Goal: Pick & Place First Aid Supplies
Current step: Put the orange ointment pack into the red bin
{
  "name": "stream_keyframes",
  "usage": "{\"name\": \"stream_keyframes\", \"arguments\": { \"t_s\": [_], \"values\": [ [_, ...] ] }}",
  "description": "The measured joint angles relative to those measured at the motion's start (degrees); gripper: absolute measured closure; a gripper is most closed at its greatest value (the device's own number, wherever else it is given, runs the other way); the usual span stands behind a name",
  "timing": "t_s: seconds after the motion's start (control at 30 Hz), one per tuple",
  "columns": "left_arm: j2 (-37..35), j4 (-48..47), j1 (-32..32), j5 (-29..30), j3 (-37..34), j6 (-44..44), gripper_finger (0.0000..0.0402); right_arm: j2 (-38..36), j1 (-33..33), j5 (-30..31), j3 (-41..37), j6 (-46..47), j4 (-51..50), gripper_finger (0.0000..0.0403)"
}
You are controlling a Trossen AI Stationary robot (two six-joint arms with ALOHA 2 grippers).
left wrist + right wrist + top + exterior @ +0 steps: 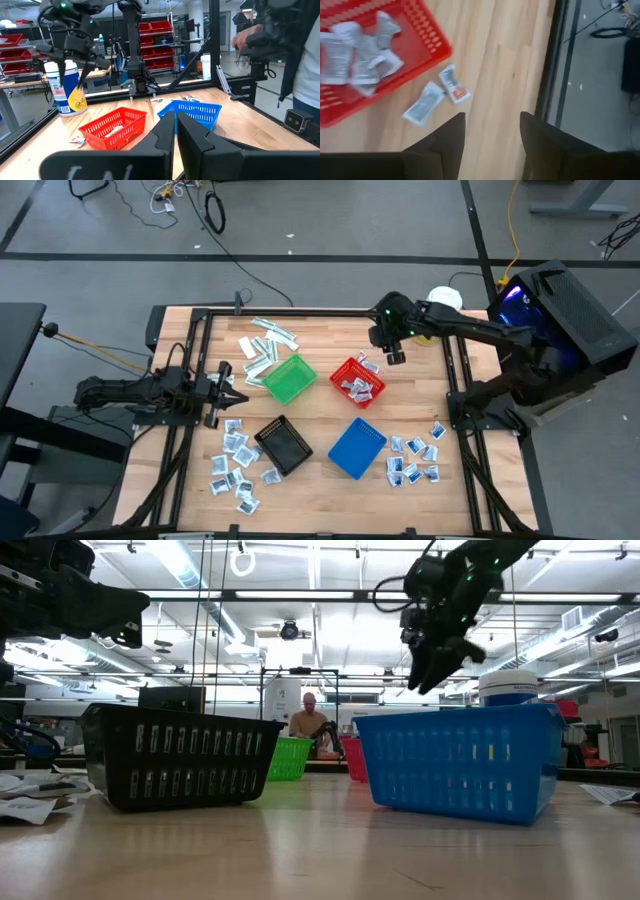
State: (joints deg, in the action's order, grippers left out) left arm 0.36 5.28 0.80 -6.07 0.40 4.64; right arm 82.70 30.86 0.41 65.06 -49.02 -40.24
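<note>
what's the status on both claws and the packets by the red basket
Left claw shut, empty, parked at left. Right claw open, empty, above two loose packets beside red basket. Nothing in the way.

Four baskets (pixel 290 378) stand on the table, one each in green, red, black and blue, plus one tub (pixel 67 92) and roughly forty packets (pixel 414 459).

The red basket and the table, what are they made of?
The red basket looks like moulded plastic: its walls are a grid of small slots and the red is even and slightly glossy. The table looks like wood, probably sealed butcher block: pale planks run side by side with grain lines and a soft sheen.
</note>
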Motion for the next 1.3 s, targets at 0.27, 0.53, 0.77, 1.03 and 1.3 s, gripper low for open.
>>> {"name": "stream_keyframes", "arguments": {
  "t_s": [0.27, 0.53, 0.77, 1.03, 1.3],
  "values": [
    [0.0, 0.0, 0.0, 0.01, 0.01, 0.0, 0.0376, 6.95, 4.78, 0.34, 0.0, 5.55, 13.46, 0.0211],
    [0.0, 0.0, 0.02, -0.02, -0.01, 0.0, 0.0376, 10.16, 7.59, -0.86, 0.0, 9.22, 21.24, 0.0211],
    [-0.01, 0.02, 0.0, -0.02, 0.0, 0.0, 0.0376, 11.9, 8.95, -7.35, 0.0, 7.37, 15.69, 0.0211],
    [0.0, 0.0, 0.0, -0.01, 0.01, 0.0, 0.0376, 17.38, 9.9, -13.96, 5.65, 6.49, 5.43, 0.0211],
    [0.0, 0.0, 0.0, 0.01, -0.01, 0.0, 0.0376, 22.09, 9.83, -14.99, 10.35, 6.69, 3.06, 0.0199]
  ]
}}
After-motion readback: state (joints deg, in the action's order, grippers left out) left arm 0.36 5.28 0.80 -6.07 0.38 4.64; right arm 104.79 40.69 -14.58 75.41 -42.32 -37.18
